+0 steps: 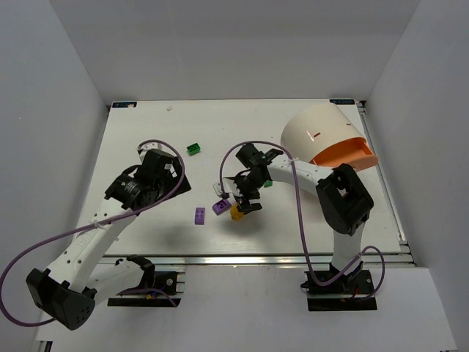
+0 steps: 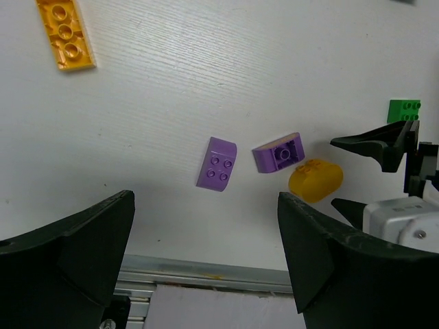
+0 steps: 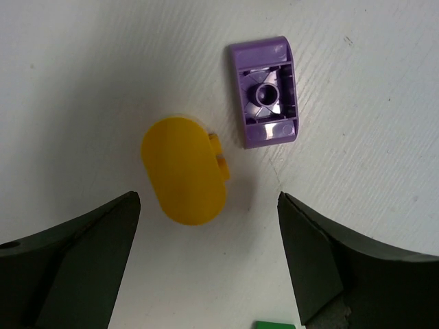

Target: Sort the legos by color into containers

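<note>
White tabletop (image 1: 146, 132): right gripper (image 3: 209, 199) jaws apart, empty, over orange oval lego (image 3: 184, 170) mid-frame, upturned purple brick (image 3: 264, 92) just beside it upper right, so closing may clip both and mix colours; left gripper (image 2: 206, 199) likewise apart, empty.

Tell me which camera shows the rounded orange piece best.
The right wrist view: the rounded orange piece lies large, unblocked below the open right claw. The left wrist view shows it small, beside a purple brick. The top view shows a sliver by that claw.
</note>
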You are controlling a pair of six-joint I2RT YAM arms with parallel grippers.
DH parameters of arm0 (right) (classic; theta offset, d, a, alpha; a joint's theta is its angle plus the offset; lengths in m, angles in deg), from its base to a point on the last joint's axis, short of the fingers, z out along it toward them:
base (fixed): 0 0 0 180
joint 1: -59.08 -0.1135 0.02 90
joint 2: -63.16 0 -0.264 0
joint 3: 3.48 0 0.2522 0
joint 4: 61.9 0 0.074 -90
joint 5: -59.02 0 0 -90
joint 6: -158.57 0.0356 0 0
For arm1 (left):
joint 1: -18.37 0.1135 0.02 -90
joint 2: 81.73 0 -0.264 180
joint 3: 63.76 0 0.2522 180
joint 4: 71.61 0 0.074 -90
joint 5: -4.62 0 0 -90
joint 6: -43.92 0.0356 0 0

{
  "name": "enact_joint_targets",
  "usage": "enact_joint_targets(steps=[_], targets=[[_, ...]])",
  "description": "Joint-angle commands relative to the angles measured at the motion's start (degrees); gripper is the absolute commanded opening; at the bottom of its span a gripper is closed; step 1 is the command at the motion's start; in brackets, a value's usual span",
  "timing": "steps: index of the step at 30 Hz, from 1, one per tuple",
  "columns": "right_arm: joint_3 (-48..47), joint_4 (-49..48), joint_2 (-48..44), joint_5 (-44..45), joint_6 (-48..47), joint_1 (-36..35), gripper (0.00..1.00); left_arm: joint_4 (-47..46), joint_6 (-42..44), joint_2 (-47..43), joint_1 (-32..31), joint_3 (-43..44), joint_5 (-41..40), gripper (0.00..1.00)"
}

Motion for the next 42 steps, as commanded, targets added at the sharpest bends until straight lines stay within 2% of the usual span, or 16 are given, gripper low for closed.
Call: enact_joint_targets(steps=[1,7,10,12,13,16,20,26,31,37,42], targets=[[-2.23,-1.65,2.09,2.22,2.31,-1.05,0.86,2.06,-2.03,-1.92,0.19,-1.29,-2.2,0.94],[0.76,-3.92,2.45,3.45,3.36,-2.63,0.79,2.94,-2.83,-3.59,0.19,-2.7,-3.96,0.95],[0.94,-4.46,3.42,3.63,4.42,-3.16,0.69,2.33,-3.09,-2.89,0.19,-4.45,-3.96,0.95],[0.85,-4.55,3.42,3.37,4.51,-3.34,0.54,2.41,-3.7,-1.66,0.19,-5.42,-3.96,0.95],[0.94,-4.55,3.16,3.28,4.6,-3.34,0.43,2.5,-4.32,-0.26,0.19,-5.69,-4.05,0.95],[2.17,-4.46,1.49,2.93,3.55,-3.43,0.28,1.36,-4.94,1.07,0.19,-6.39,-4.4,0.95],[1.39,0.35,-2.8,2.31,3.63,-2.29,0.15,0.13,-4.94,4.66,1.94,-6.05,-6.41,0.98],[-6.78,4.94,-14.05,-0.15,15.29,2.97,0.1,-0.48,-1.78,10.73,6.42,-2.53,-8.27,0.98],[-12.68,5.38,-19.07,2.3,23.66,7.99,0.08,-3.73,1.12,15.39,10.99,-2.35,-5.38,0.98],[-11.97,3.89,-28.29,9.06,23.06,16.59,0.1,-6.72,4.37,15.66,13.81,-2.0,-2.39,0.98],[-13.12,2.66,-32.79,19.26,19.98,21.61,0.1,-8.31,6.48,15.31,15.66,-3.31,-0.1,0.98]])
